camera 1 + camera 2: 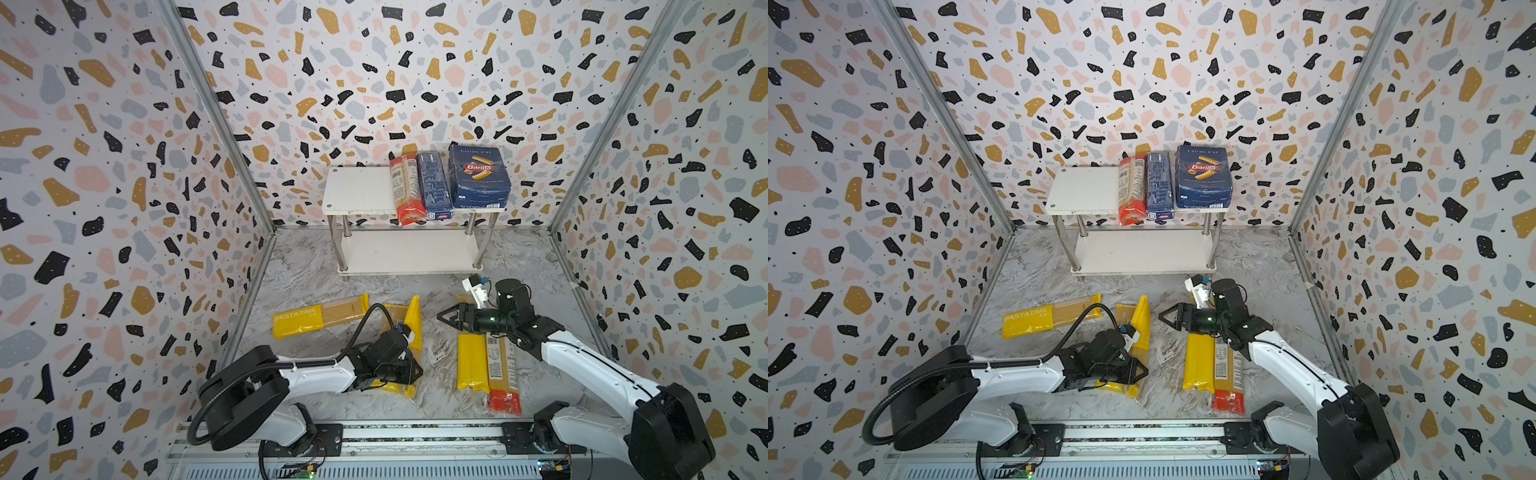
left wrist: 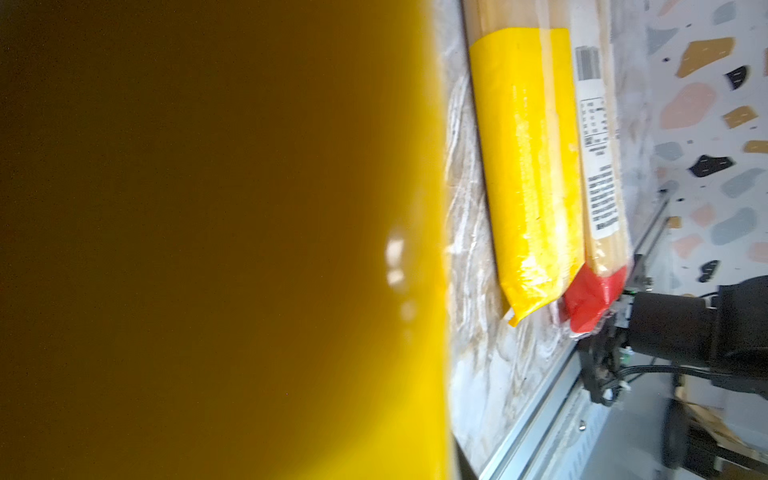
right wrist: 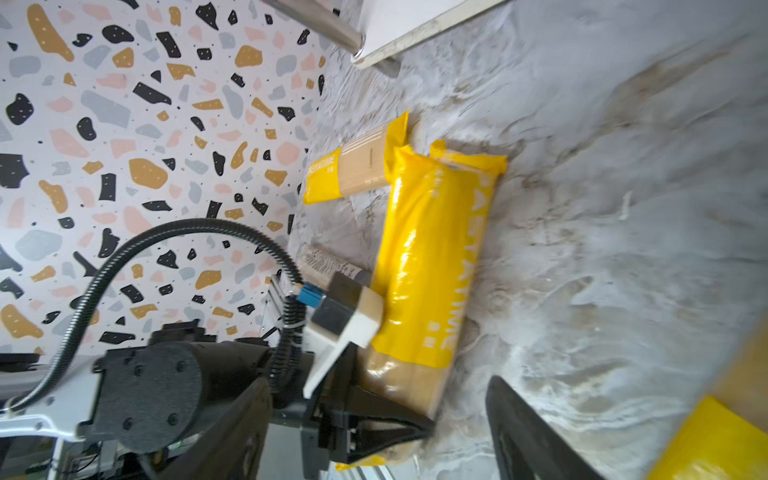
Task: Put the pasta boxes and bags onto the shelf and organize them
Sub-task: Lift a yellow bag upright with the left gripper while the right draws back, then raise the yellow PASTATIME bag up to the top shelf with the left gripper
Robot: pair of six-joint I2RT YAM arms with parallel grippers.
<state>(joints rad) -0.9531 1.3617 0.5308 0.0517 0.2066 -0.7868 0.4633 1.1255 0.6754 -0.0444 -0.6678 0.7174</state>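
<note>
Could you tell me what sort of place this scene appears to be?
Most likely a robot lab cell staged as a pantry: terrazzo-print wall panels, a marble-look tabletop, a pasta shelf, and a left arm and right arm on a rail.

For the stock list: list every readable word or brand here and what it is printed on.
"PASTATIME": yellow plastic bag lying crosswise at the left.
"PASTATIME": second yellow plastic bag, nearer the middle.
"Barilla": wide dark blue cardboard box.
"RIGATONI": same box, upper edge; the number after it is unreadable.
Too small: print on the narrow dark blue cardboard box, labels on both red-ended clear bags.
</note>
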